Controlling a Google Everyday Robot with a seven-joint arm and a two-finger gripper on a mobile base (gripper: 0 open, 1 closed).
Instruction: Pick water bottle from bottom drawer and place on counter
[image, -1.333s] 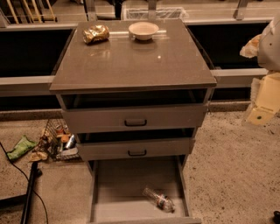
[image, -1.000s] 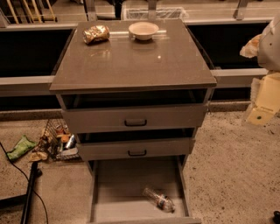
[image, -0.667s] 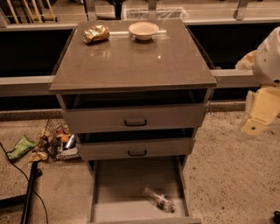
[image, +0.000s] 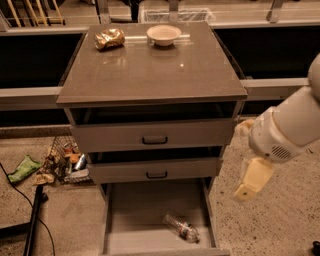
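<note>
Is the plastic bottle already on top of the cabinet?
No, the water bottle lies in the open bottom drawer, not on the counter; the gripper hangs off to the drawer's right.

White rounded arm (image: 292, 127), cream end effector (image: 248, 186) at right.
</note>
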